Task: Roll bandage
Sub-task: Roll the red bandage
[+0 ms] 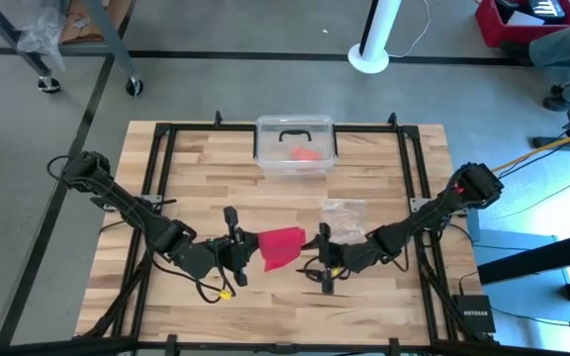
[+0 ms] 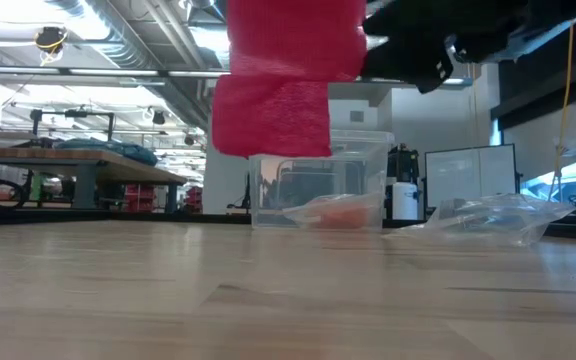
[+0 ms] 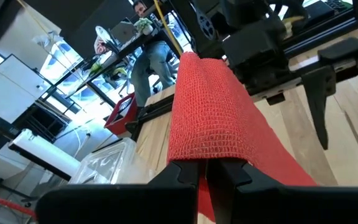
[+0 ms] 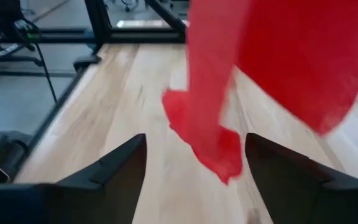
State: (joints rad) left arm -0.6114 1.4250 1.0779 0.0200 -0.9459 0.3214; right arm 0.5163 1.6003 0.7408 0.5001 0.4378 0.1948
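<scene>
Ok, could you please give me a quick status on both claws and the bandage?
Left claw shut on the bandage, held off the table. Right claw open, fingers either side of the hanging end, not gripping. Clear bin and plastic bag behind, not in the way.

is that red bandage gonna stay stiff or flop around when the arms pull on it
Probably floppy: the bandage, pinched in the shut left gripper, sags and folds in midair in the low view. Likely light, since one thin pinch carries it. Its woven, matte texture suggests it grips rather than slips. The open right gripper flanks a dangling end.

bandage (image 2: 286, 75) top cut off in low view, orange lump (image 1: 306, 154) indistinct inside container (image 1: 295, 127)
</scene>
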